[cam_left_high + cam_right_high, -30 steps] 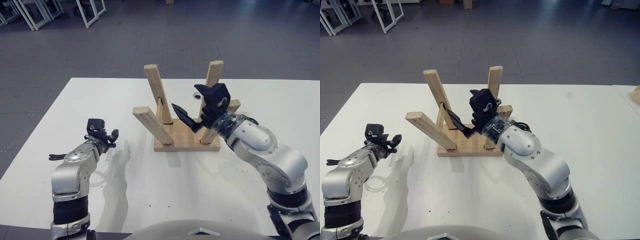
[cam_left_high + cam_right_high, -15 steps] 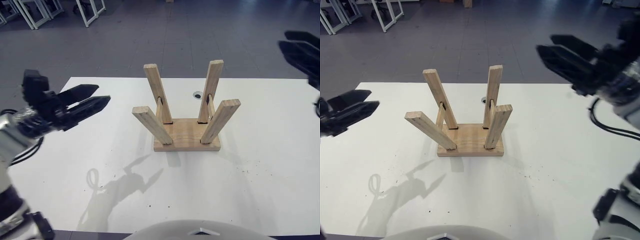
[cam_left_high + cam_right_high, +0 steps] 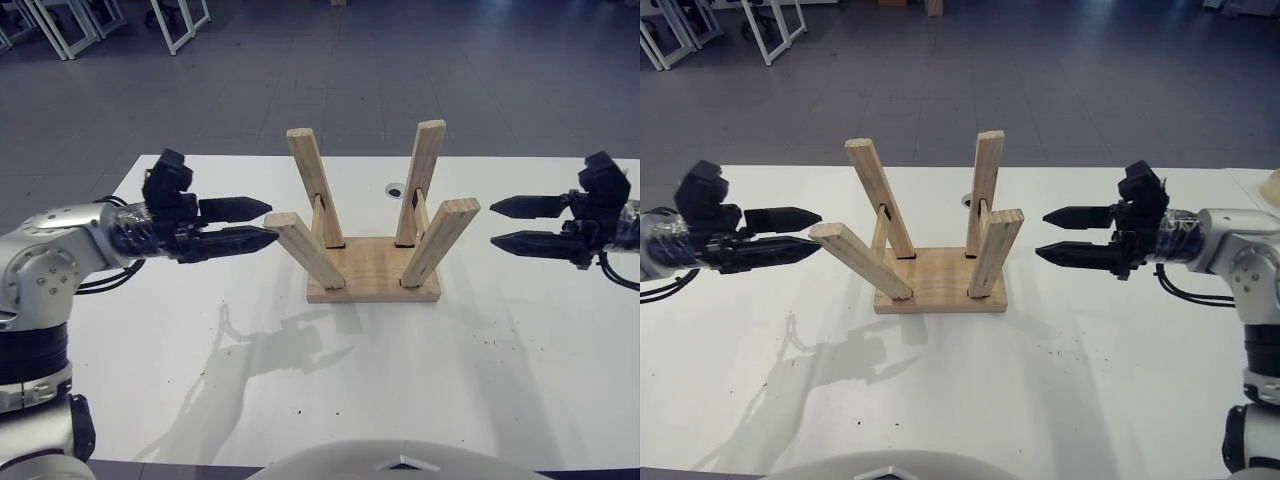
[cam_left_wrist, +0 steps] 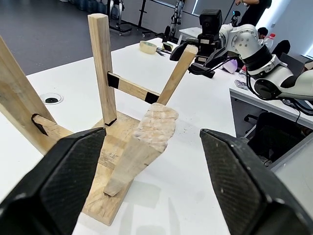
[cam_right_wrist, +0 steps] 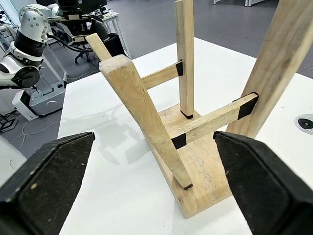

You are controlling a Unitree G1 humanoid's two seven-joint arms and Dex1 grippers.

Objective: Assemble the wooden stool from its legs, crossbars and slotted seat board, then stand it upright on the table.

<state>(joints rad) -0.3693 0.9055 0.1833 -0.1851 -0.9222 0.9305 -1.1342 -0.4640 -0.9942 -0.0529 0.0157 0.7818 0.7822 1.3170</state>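
The stool (image 3: pixel 372 262) looks assembled but sits upside down in the middle of the table (image 3: pixel 500 380), seat board (image 3: pixel 375 287) flat, legs (image 3: pixel 424 182) up. The left gripper (image 3: pixel 272 221) and right gripper (image 3: pixel 493 225) flank it, fingers spread wide and holding nothing, each aimed at a near leg, probably to grab and flip it

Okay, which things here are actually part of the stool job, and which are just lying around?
Part of the job: stool, upside down; seat board on the table; four legs; crossbars; left gripper and right gripper, jaws open, flanking it.
Just lying about: cable port in the table; pale roll beyond the stool.
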